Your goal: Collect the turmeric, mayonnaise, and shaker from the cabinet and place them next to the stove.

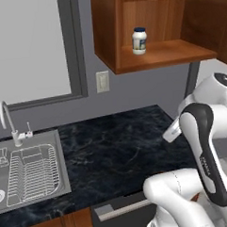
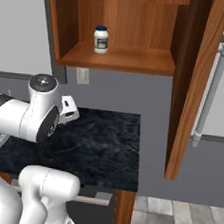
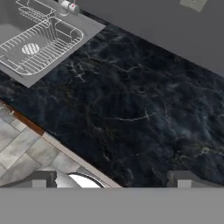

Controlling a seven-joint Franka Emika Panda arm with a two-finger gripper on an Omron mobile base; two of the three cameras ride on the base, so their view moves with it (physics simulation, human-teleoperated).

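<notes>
The mayonnaise (image 1: 139, 40) (image 2: 101, 39), a small white jar with a dark blue lid, stands upright on the shelf floor of the open wooden cabinet (image 1: 165, 54) (image 2: 132, 62). My gripper (image 3: 111, 181) is open, its two dark tips wide apart with nothing between them. It looks down on the black marble counter (image 3: 131, 100), well below the cabinet shelf and apart from the jar. The folded white arm hides the hand's fingers in both base views. The turmeric, the shaker and the stove are out of view.
A steel sink (image 1: 29, 171) (image 3: 39, 43) with a wire rack and a faucet (image 1: 7, 121) lies left of the counter (image 1: 112, 153) (image 2: 97, 146). The cabinet's open door (image 2: 194, 92) hangs on the right. A wall outlet (image 1: 103, 81) (image 2: 82, 75) sits below the cabinet.
</notes>
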